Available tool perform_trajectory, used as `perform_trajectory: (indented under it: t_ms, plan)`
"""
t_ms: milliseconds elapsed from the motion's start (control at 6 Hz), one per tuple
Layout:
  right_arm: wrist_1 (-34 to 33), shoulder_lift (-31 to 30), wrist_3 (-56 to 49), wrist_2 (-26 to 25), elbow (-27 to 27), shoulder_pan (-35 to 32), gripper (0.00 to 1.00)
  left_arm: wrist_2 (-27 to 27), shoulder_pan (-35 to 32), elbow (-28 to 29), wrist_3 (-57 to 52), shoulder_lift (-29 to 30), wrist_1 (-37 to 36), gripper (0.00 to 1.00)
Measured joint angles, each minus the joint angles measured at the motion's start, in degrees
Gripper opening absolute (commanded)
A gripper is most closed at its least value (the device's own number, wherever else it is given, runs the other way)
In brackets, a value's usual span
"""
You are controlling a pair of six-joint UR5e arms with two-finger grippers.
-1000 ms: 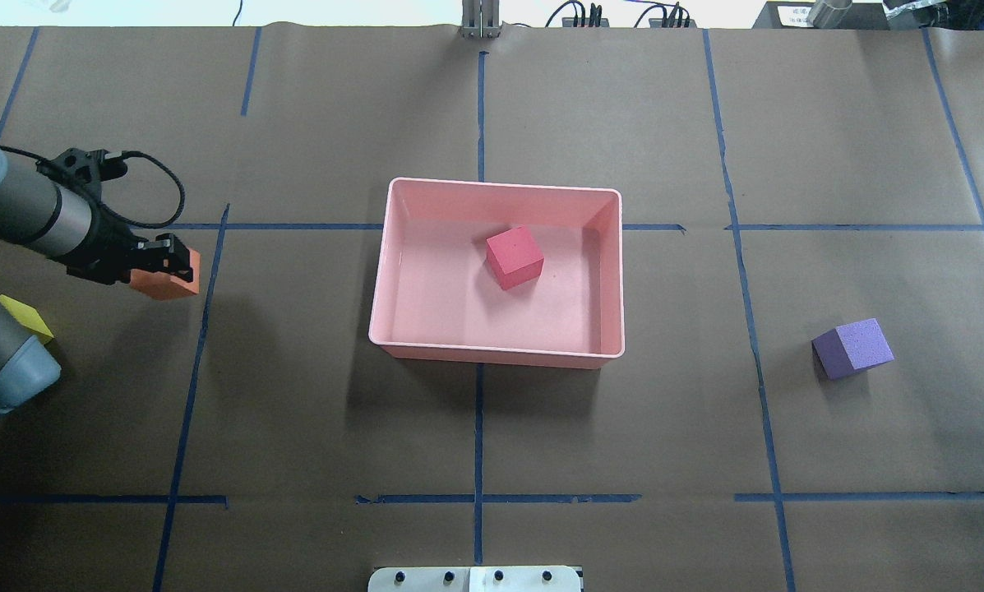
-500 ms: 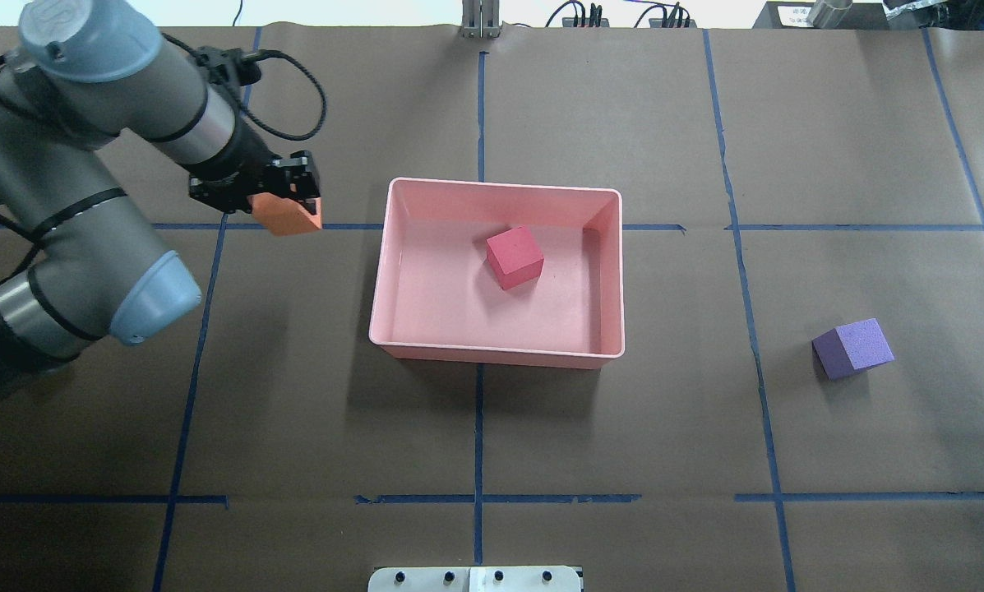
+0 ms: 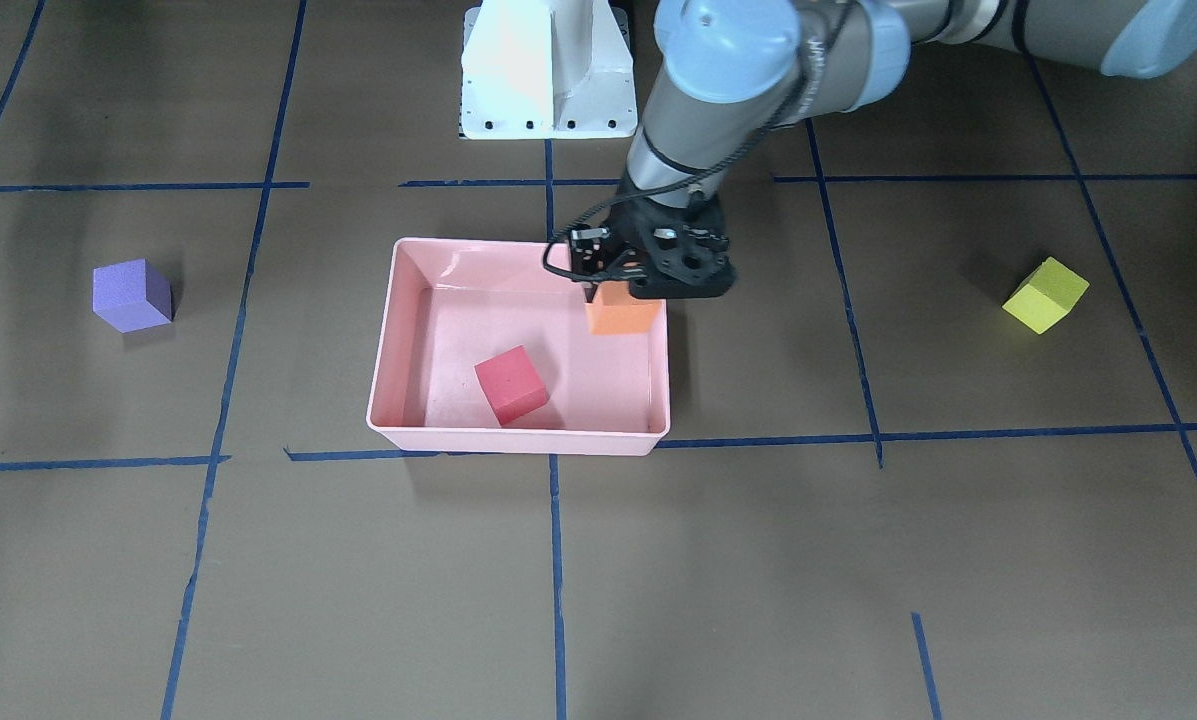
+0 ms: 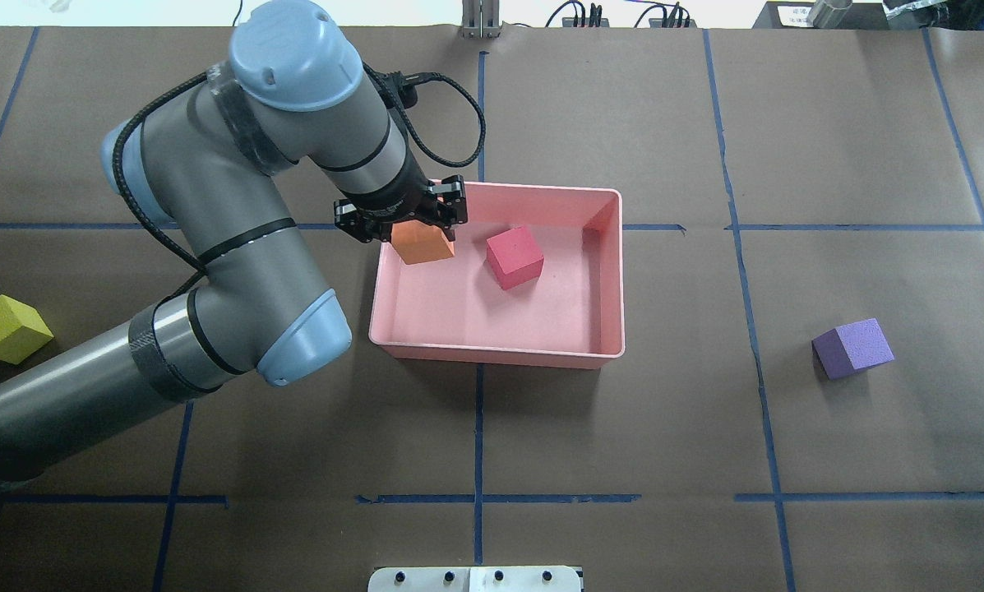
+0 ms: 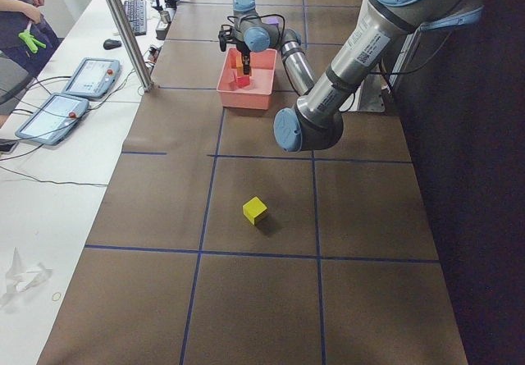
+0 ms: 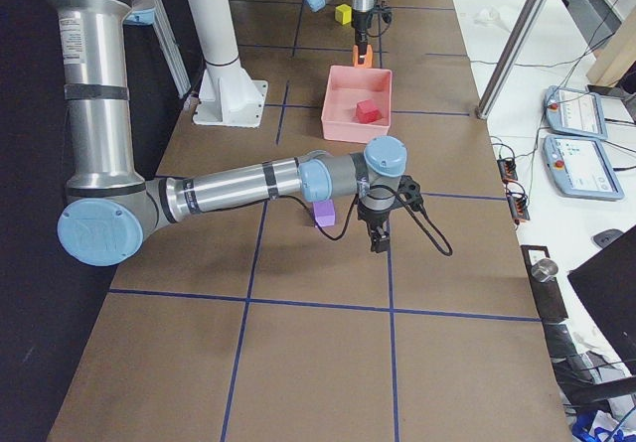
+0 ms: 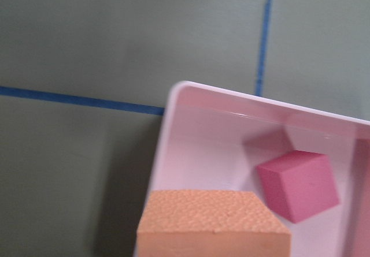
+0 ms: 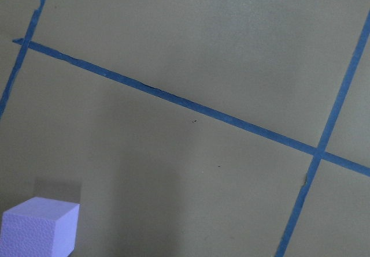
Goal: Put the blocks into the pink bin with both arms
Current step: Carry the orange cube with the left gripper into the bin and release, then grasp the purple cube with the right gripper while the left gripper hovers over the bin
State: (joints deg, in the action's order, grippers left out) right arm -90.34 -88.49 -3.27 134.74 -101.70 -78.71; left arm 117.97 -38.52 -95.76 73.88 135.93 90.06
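My left gripper [image 4: 418, 233] is opening around the orange block [image 4: 422, 244] just above the pink bin [image 4: 500, 355], over its far-left corner. The front-facing view shows the same. The left wrist view shows the orange block [image 7: 214, 225] over the bin rim [image 7: 173, 95]. The red block [image 4: 515, 256] lies in the bin. The purple block [image 4: 852, 348] sits on the table to the right. The yellow-green block [image 4: 6, 329] sits at the far left. My right gripper [image 6: 378, 238] shows in the exterior right view, beside the purple block [image 6: 324, 214]; I cannot tell its state.
The white pedestal base [image 3: 548, 70] stands at the robot's side of the table. Blue tape lines cross the brown paper cover. A side table with tablets [image 5: 74, 94] and a metal pole [image 5: 123, 29] stand beyond the far edge.
My left arm has swung right from the table's left side, carrying the orange block to a spot over the bin's far-left corner. The yellow-green block is uncovered again.
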Motion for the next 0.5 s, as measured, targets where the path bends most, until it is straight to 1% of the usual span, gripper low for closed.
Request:
perform_trajectory:
  t_ms: [167,333,500]
  plan:
    - [5.19,-1.16,6.25,-0.11,-0.41,2.77,1.00,-0.64,0.67,0.17,0.29,0.31,-0.04,1.00]
    - [15.15,-3.28,17.60,-1.14,-0.64,7.44,1.00,-0.87,0.84,0.20,0.34,0.25,-0.06,1.00]
    - [25.40,-5.86,28.46,-3.71,-0.67,12.71,1.00,-0.98,0.87,0.25,0.32,0.18,-0.06,1.00]
